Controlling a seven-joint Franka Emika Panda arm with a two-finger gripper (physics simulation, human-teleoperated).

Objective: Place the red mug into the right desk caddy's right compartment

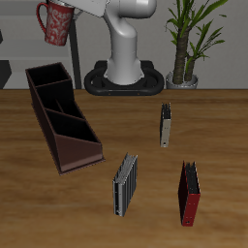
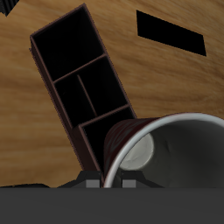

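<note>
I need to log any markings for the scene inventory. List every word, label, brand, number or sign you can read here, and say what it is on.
No readable text, number or sign in either view.
red mug: only a mottled pinkish pattern, no lettering.
right desk caddy: plain dark walls, no label.
red book, striped grey book, small upright book: covers too small to show any title.
</note>
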